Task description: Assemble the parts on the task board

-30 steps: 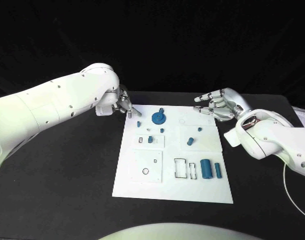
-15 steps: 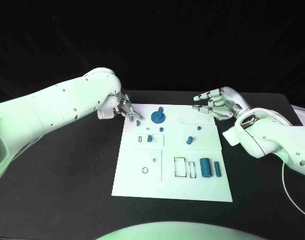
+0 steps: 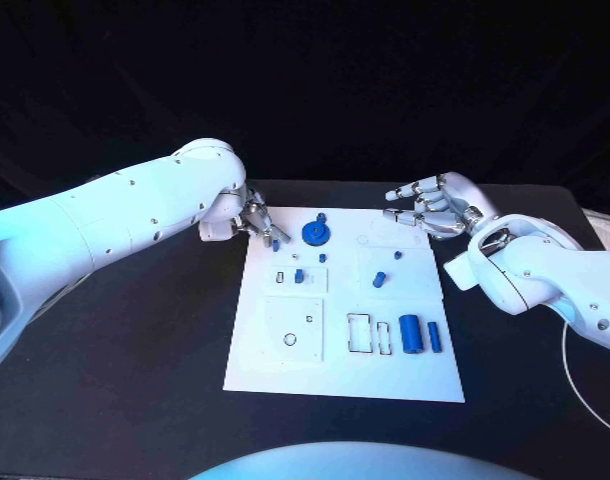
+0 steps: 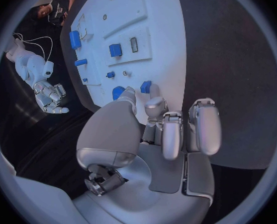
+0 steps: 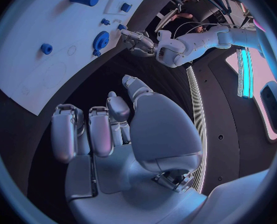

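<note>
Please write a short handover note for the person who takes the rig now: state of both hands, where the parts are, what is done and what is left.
Left hand: at the board's far left corner, fingers at a small blue part; whether it is gripped is unclear.
Right hand: above the far right corner, fingers curled, holding nothing.
White board: blue gear at the far edge, two blue cylinders at the near right, small pieces mid-board.
Done: cannot judge. Left: empty cutouts beside the cylinders.

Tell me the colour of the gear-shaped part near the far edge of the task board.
Blue. The gear-shaped part shows best in the right wrist view.
</note>
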### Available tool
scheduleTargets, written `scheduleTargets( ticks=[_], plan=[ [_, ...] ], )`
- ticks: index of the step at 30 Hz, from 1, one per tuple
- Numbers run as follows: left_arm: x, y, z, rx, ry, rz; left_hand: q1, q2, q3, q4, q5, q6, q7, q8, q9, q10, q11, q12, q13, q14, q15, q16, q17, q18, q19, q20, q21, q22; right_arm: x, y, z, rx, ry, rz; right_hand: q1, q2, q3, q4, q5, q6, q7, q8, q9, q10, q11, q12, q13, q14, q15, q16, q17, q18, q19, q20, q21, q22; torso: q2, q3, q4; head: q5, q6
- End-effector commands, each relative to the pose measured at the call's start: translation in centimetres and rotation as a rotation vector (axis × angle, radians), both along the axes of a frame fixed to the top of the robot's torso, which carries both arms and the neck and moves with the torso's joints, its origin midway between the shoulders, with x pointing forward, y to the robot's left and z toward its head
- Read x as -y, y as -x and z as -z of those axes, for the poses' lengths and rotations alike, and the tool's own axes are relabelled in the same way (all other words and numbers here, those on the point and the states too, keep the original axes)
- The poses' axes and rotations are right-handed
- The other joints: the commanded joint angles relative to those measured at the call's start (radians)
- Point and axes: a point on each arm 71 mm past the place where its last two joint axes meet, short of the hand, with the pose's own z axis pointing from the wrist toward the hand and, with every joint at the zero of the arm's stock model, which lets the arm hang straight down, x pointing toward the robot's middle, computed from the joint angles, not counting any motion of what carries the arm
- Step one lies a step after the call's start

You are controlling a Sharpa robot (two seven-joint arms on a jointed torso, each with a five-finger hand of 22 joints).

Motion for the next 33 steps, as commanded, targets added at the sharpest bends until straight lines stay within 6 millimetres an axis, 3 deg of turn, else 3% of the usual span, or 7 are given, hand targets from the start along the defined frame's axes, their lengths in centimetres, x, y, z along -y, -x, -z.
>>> scheduleTargets(
  ticks=[1, 25, 28, 30, 32, 33],
  plan=[
    [0.38, 0.17, 0.14, -0.023, 0.010, 0.025, 0.022, 0.003, -0.006, -0.004, 0.003, 0.008, 0.002, 0.006, -0.001, 0.009, 0.000, 0.006, -0.002, 0.105, -0.006, 0.003, 0.263, -0.012, 0.034, -0.007, 0.006, 0.142, -0.22, 0.07, -0.01, 0.006, 0.003, -0.015, -0.005, 0.007, 0.000, 0.004, 0.004, 0.003, 0.000, -0.003, -0.001, -0.004, -0.002, -0.001, 0.000, 0.049, -0.005, -0.003, 0.004, 0.010, -0.004, -0.001, -0.004, 0.000, 0.000, -0.0005, -0.0002, 0.000, 0.000],
    [0.41, 0.06, 0.24, -0.009, 0.009, 0.011, 0.152, 0.070, 0.052, -0.051, 0.008, 0.010, -0.006, 0.013, 0.002, 0.010, -0.008, 0.003, -0.008, 0.105, -0.011, 0.003, 0.263, -0.011, 0.032, -0.012, 0.000, 0.142, -0.25, 0.04, 0.03, 0.003, 0.003, -0.016, -0.004, 0.009, 0.001, 0.004, 0.004, 0.003, 0.000, -0.003, -0.001, -0.004, -0.002, -0.001, 0.000, 0.050, -0.005, -0.002, 0.005, 0.010, -0.004, -0.001, -0.004, 0.000, 0.000, -0.0007, -0.0003, 0.000, -0.006],
    [0.39, 0.05, 0.25, -0.008, 0.009, 0.011, 0.185, 0.085, 0.084, -0.068, 0.010, 0.003, -0.008, 0.012, 0.002, 0.008, -0.010, 0.002, -0.009, 0.105, -0.014, 0.003, 0.263, -0.011, 0.032, -0.014, -0.001, 0.142, -0.24, 0.03, 0.04, 0.002, 0.004, -0.016, -0.004, 0.009, 0.001, 0.004, 0.004, 0.003, 0.000, -0.003, -0.001, -0.004, -0.002, -0.001, 0.000, 0.050, -0.005, -0.002, 0.005, 0.010, -0.004, -0.001, -0.004, 0.000, 0.000, -0.0011, 0.0005, 0.000, -0.007],
    [0.38, 0.03, 0.24, -0.007, 0.011, 0.009, 0.238, 0.096, 0.132, -0.102, 0.016, -0.007, -0.013, 0.008, 0.002, 0.004, -0.015, -0.003, -0.012, 0.105, -0.018, 0.003, 0.263, -0.011, 0.032, -0.017, -0.001, 0.143, -0.24, 0.03, 0.04, 0.002, 0.004, -0.016, -0.004, 0.009, 0.001, 0.004, 0.004, 0.003, 0.000, -0.003, -0.001, -0.004, -0.002, -0.001, 0.000, 0.050, -0.005, -0.002, 0.005, 0.010, -0.004, -0.001, -0.004, 0.000, 0.000, -0.0006, 0.0006, 0.001, -0.008],
    [0.36, 0.03, 0.26, -0.007, 0.016, 0.008, 0.277, 0.096, 0.189, -0.131, 0.019, -0.017, -0.010, 0.004, 0.001, -0.001, -0.014, -0.008, -0.014, 0.105, -0.019, 0.003, 0.263, -0.011, 0.032, -0.020, -0.001, 0.143, -0.24, 0.03, 0.05, 0.001, 0.004, -0.017, -0.004, 0.009, 0.001, 0.004, 0.004, 0.003, 0.000, -0.003, -0.001, -0.004, -0.002, -0.001, 0.000, 0.050, -0.005, -0.002, 0.005, 0.010, -0.004, -0.001, -0.004, 0.000, 0.000, -0.0002, 0.0010, 0.001, -0.010],
    [0.35, 0.04, 0.28, -0.009, 0.021, 0.007, 0.279, 0.085, 0.237, -0.139, 0.017, -0.019, -0.002, 0.005, 0.001, -0.002, -0.010, -0.012, -0.017, 0.105, -0.015, 0.003, 0.263, -0.011, 0.032, -0.021, -0.002, 0.144, -0.25, 0.04, 0.05, 0.001, 0.004, -0.017, -0.004, 0.009, 0.001, 0.004, 0.004, 0.003, 0.000, -0.003, -0.001, -0.004, -0.002, -0.001, 0.000, 0.050, -0.005, -0.002, 0.005, 0.010, -0.004, -0.001, -0.004, 0.000, 0.000, -0.0003, 0.0009, 0.001, -0.010]
  ],
)
